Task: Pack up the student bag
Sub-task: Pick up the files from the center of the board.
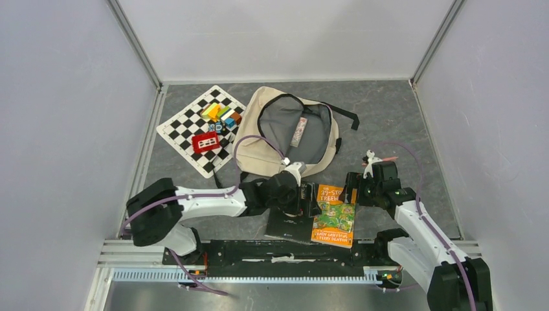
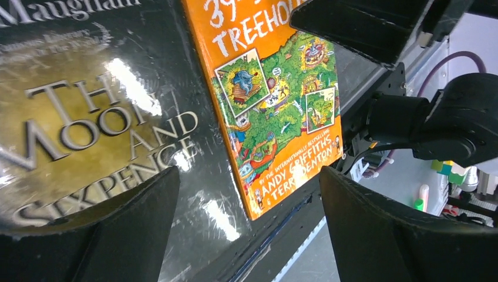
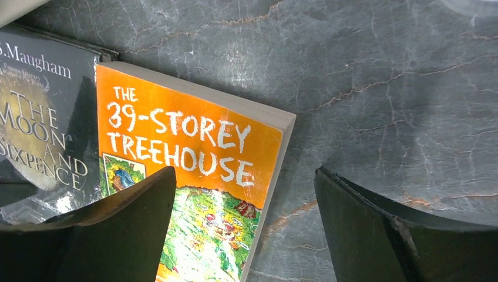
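At table's [image 1: 401, 116] near edge, left gripper [image 2: 246, 191] and right gripper [image 3: 245, 183] hover wide open, empty, over black book [image 1: 287, 227] and orange book [image 1: 334, 219], student bag [image 1: 259, 152] behind.

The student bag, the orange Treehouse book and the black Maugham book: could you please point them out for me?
student bag [image 1: 257, 155], top external view, cream outer fabric.
orange Treehouse book [image 3: 188, 141], right wrist view, white title on its cover.
black Maugham book [image 2: 88, 123], left wrist view, gold title patch.

Cream student bag [image 1: 256, 150], grey lining, black straps. Left of bag: black-white chequered board [image 1: 188, 126]. Nearer than bag: orange-green book [image 1: 335, 215], black-gold book [image 1: 289, 227]. Table [image 1: 395, 110]: grey marble veining.
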Controlling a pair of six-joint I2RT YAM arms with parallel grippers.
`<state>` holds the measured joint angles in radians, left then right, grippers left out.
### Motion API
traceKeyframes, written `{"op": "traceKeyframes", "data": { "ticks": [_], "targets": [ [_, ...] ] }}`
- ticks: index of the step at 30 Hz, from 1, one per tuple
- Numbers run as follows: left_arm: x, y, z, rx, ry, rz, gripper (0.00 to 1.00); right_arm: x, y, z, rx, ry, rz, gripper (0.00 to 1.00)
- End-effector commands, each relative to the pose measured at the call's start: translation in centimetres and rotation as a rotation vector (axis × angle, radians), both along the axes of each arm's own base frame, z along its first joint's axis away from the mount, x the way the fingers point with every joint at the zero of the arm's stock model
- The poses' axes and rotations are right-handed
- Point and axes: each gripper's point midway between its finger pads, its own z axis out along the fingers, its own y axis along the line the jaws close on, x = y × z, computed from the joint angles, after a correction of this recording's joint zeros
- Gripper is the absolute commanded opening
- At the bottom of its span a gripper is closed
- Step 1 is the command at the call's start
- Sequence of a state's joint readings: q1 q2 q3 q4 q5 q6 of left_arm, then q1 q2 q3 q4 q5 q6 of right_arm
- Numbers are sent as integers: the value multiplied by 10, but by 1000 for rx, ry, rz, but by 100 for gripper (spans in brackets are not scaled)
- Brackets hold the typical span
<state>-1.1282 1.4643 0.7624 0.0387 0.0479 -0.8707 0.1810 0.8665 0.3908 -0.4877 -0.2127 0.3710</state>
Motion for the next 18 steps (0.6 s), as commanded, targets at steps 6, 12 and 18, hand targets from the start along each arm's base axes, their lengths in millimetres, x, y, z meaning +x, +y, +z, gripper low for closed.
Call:
{"op": "traceKeyframes", "data": {
  "ticks": [6, 12, 18],
  "targets": [
    [3, -54, 6, -137, 47, 22, 86, -13, 7, -9, 46, 26, 28, 91],
    [-3, -66, -8, -135, 81, 3, 84, -16, 10, -11, 69, 30, 28, 91],
    [-12, -77, -20, -139, 123, -20, 83, -18, 10, -14, 69, 34, 26, 91]
  ]
}}
